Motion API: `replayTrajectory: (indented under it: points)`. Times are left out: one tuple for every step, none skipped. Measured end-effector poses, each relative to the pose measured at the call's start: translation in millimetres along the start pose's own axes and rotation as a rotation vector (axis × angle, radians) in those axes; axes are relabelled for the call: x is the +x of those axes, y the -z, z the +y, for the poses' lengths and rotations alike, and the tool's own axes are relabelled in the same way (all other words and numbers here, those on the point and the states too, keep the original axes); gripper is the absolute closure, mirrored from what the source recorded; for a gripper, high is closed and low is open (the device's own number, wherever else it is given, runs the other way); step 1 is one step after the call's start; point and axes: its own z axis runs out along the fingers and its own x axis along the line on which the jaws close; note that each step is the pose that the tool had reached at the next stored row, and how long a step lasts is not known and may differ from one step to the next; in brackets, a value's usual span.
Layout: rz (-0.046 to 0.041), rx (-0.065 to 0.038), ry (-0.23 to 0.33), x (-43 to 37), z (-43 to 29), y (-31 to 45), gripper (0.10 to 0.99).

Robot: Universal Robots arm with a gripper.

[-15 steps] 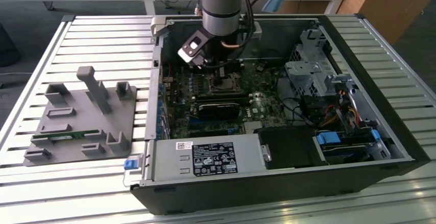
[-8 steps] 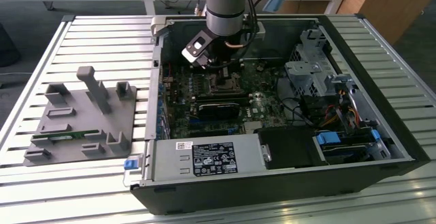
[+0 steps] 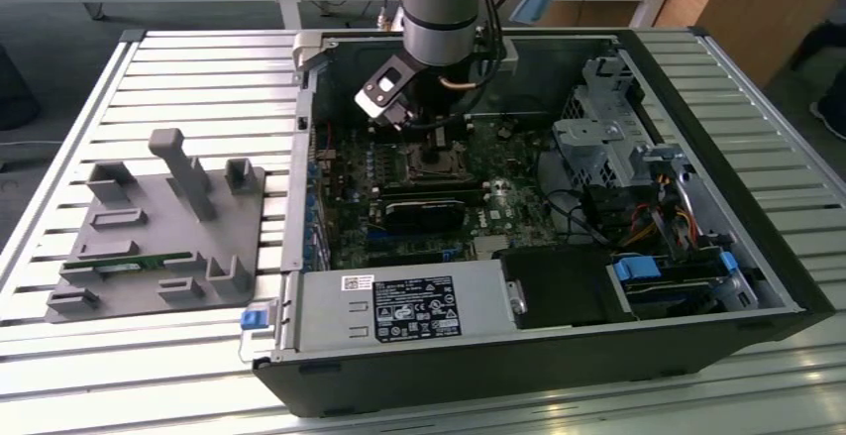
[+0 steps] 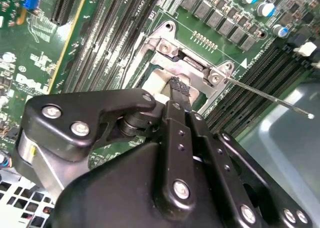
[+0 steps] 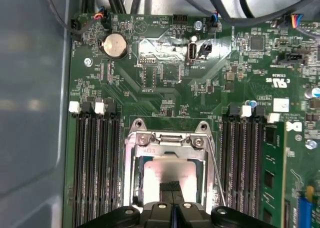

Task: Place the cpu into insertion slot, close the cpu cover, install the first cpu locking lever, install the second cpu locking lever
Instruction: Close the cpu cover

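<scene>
Exterior view looks down from afar; both wrist views closely share the cpu cover [image 5: 131, 168] [image 4: 186, 70].

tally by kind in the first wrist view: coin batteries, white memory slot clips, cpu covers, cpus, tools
coin battery: 1
white memory slot clips: 4
cpu cover: 1
cpu: 1
tool: 0
total: 7

One cpu [image 5: 151, 175], one cpu cover [image 5: 150, 147], one coin battery [image 5: 116, 44]

A slatted metal table [image 3: 198, 68] carries an open computer case [image 3: 529, 371] and a grey fixture [image 3: 146, 247].
</scene>
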Motion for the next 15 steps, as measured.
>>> replayTrajectory:
  points:
    - [0.0000,0.000,0.000,0.0,-0.6,0.9,0.980]
    - [0.0001,0.000,0.000,0.0,-1.8,1.1,0.980]
    - [0.0000,0.000,0.000,0.0,-3.7,1.2,0.980]
    - [-0.0001,0.000,0.000,0.1,-5.8,1.3,0.980]
    - [-0.0001,0.000,0.000,0.1,-8.1,1.3,0.980]
    - [-0.0001,0.000,0.000,0.2,-10.4,1.4,0.980]
    - [0.0000,0.000,0.000,0.2,-12.0,1.3,0.980]
    - [0.0001,0.000,0.000,0.3,-13.0,1.1,0.980]
    - [0.0000,0.000,0.000,0.3,-13.4,0.7,0.980]
    - [-0.0001,0.000,0.000,0.2,-13.8,-0.6,0.980]
    - [-0.0002,0.000,0.000,0.2,-13.8,-1.5,0.980]
    - [-0.0001,0.000,0.000,0.2,-13.8,-2.3,0.980]
    - [-0.0002,0.000,0.000,0.1,-13.9,-2.9,0.980]
    - [-0.0001,0.000,0.000,0.2,-13.9,-3.4,0.980]
    - [-0.0001,0.000,0.000,0.1,-13.9,-3.8,0.980]
